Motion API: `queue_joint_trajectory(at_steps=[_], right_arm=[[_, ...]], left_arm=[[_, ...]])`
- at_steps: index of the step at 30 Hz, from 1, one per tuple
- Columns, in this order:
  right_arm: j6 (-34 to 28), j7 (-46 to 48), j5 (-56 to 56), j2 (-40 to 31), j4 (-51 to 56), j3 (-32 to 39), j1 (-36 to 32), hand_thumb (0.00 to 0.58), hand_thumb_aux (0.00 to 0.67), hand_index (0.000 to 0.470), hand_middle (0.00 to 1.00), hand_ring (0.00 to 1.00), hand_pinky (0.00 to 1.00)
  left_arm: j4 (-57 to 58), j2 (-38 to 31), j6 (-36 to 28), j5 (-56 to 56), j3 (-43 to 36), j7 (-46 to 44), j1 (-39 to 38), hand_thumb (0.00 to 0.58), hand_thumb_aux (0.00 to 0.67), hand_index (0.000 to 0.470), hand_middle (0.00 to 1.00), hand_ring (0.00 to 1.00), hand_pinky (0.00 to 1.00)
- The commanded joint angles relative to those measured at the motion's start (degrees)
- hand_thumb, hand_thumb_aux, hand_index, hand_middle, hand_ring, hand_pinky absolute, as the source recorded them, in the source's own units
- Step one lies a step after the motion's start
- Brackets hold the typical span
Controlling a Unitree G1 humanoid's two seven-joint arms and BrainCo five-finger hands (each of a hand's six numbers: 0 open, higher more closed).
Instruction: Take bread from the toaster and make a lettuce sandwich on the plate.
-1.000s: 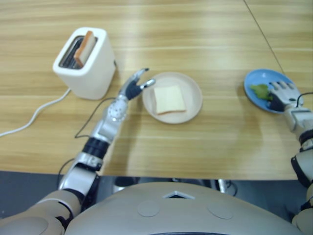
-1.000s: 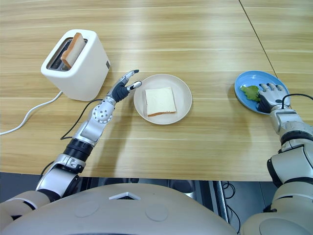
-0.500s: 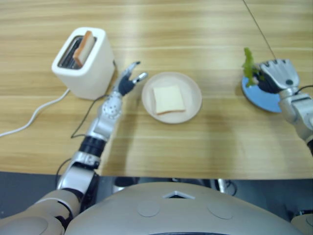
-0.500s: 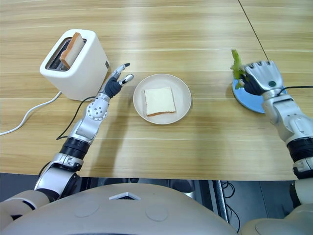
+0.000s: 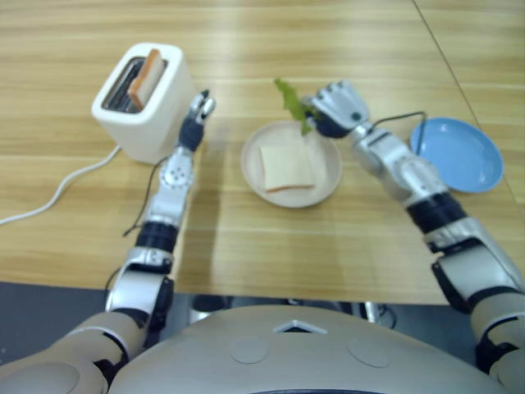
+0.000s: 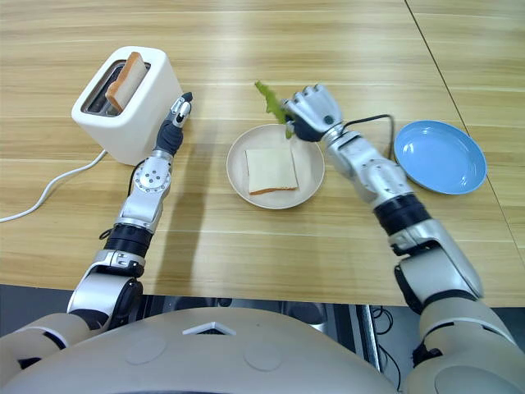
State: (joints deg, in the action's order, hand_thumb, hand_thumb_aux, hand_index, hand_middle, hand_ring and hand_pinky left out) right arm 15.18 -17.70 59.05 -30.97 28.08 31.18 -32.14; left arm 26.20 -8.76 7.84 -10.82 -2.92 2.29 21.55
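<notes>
Your right hand (image 6: 310,108) clamps the green lettuce leaf (image 6: 267,95) above the far rim of the round beige plate (image 6: 238,177) (1 white bread slice (image 6: 271,170) lies on it). Left hand (image 6: 175,117), fingers straight and empty, sits just beside the white toaster (image 6: 139,125), which holds 1 browned slice (image 6: 127,81).

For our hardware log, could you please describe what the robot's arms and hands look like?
Both arms are silvery-grey metal segments with black bands at the joints and pale beige shells higher up. The left arm has a round disc at the wrist. The left hand is dark with lighter fingers; the right hand is silvery-grey. A thin black cable loops beside the right arm.
</notes>
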Motion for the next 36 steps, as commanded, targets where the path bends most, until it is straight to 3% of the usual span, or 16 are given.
queue_joint_trajectory(at_steps=[1,14,36], right_arm=[[2.09,-0.73,2.01,1.61,5.94,4.27,1.31,0.580,0.670,0.460,1.00,1.00,1.00],[0.15,8.66,3.16,-2.83,-23.31,2.38,13.39,0.580,0.670,0.460,1.00,1.00,1.00],[-0.06,13.97,3.10,-4.88,-31.28,-0.94,23.46,0.580,0.670,0.460,1.00,1.00,1.00]], left_arm=[[1.45,-0.03,0.27,-0.06,-0.31,-0.33,-0.01,0.000,0.000,0.000,0.00,0.00,0.00],[4.12,-0.29,1.16,-1.66,-1.46,0.91,0.51,0.000,0.000,0.000,0.00,0.00,0.00],[5.63,-0.73,1.45,-3.52,-2.24,1.71,0.55,0.000,0.000,0.000,0.00,0.00,0.00]])
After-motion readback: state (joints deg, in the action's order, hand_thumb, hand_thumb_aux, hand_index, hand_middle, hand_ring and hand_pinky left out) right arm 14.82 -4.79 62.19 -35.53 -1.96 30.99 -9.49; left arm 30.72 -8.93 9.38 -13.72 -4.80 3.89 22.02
